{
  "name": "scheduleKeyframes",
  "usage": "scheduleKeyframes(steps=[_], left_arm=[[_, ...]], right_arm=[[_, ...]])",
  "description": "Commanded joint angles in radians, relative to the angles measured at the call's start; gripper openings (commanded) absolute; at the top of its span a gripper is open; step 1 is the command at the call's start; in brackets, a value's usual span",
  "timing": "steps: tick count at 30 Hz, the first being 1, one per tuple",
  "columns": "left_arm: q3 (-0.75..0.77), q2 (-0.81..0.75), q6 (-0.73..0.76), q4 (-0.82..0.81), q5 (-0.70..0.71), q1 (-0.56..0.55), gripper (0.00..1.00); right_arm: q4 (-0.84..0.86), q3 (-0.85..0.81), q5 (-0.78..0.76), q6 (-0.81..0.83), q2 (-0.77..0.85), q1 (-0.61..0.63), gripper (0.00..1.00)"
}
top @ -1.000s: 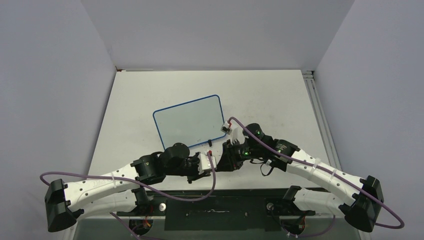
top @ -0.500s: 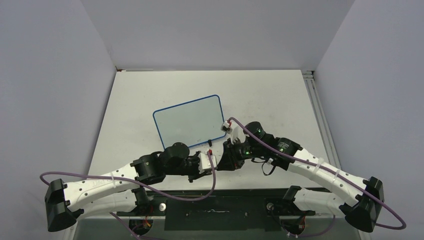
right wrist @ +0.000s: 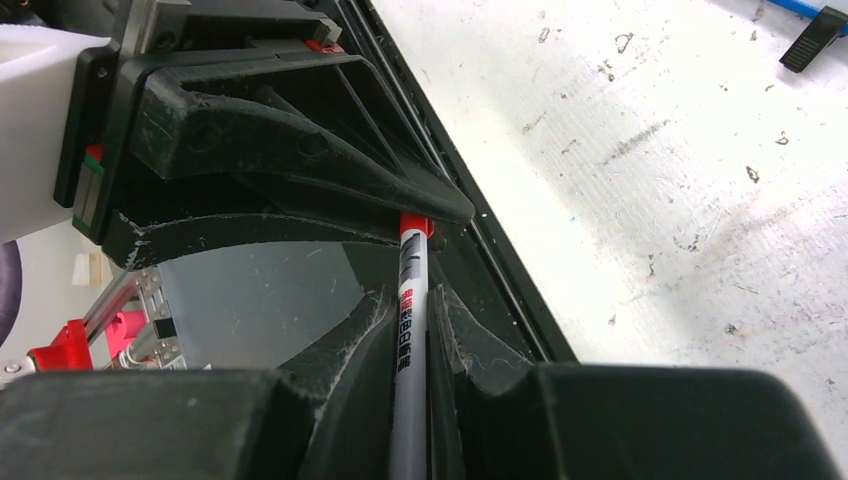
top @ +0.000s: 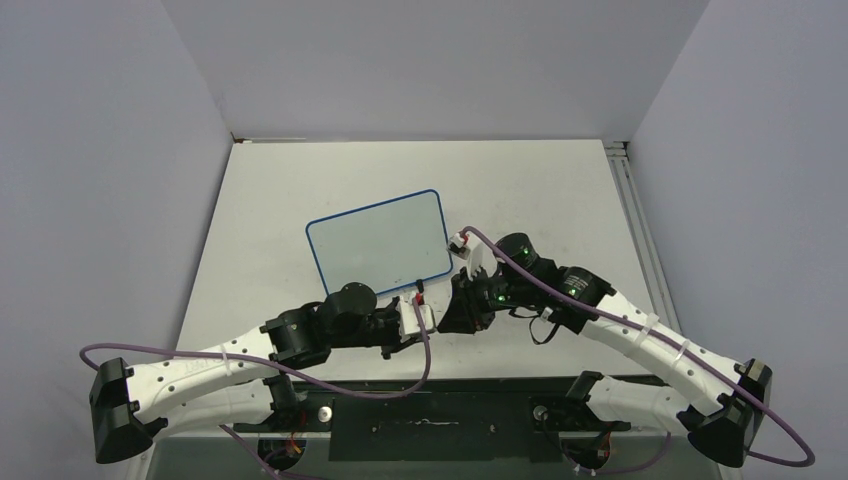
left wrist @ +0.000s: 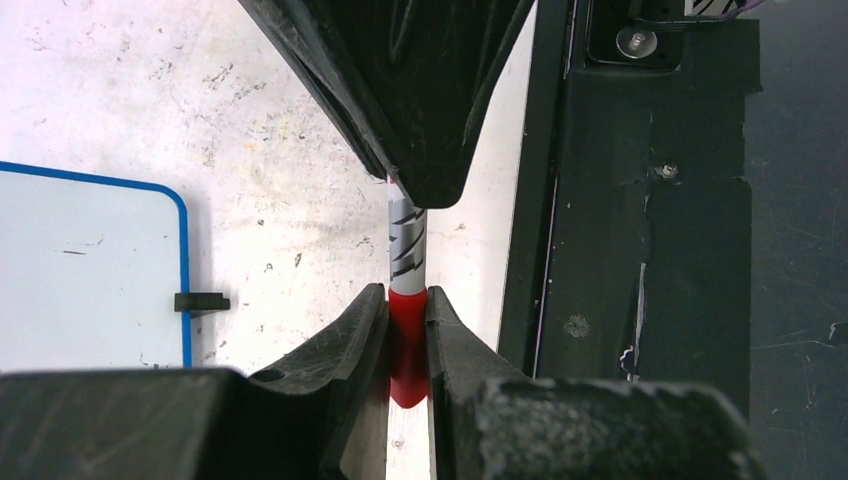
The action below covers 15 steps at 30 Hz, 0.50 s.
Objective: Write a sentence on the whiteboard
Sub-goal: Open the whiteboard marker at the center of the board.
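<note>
Left gripper: jaws closed tight on the red end of a marker, with both pads touching it. Right gripper: jaws also closed, on the grey printed barrel of the same marker. The two grippers face each other tip to tip, and the marker spans the short gap between them. In the left wrist view the right gripper comes in from 12 o'clock. The marker does not touch the surface below.

Top view: the grippers meet over the near strip of the table, at about 6 o'clock from its middle.

Whiteboard lies flat on the table at roughly 11 o'clock from the meeting point — near both grippers but apart from them. It has a blue frame with rounded corners and is turned a little, so its right end sits farther from the arms. A black clip sticks out from the board edge nearest the grippers. In the left wrist view the board sits at 9 o'clock from the marker.

Table surface — white, scuffed, flecked with dark marks.
</note>
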<state>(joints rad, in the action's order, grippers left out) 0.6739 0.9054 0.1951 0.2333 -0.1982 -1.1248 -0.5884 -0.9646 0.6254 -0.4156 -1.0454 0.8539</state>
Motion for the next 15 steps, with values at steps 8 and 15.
scheduleKeyframes(steps=[8, 15], left_arm=[[0.007, -0.011, 0.001, 0.083, 0.040, 0.011, 0.00], [0.006, -0.010, 0.000, 0.083, 0.040, 0.013, 0.00]], right_arm=[[-0.085, -0.088, -0.004, 0.053, 0.065, -0.040, 0.05], [-0.117, -0.110, -0.018, 0.063, 0.085, -0.051, 0.05]])
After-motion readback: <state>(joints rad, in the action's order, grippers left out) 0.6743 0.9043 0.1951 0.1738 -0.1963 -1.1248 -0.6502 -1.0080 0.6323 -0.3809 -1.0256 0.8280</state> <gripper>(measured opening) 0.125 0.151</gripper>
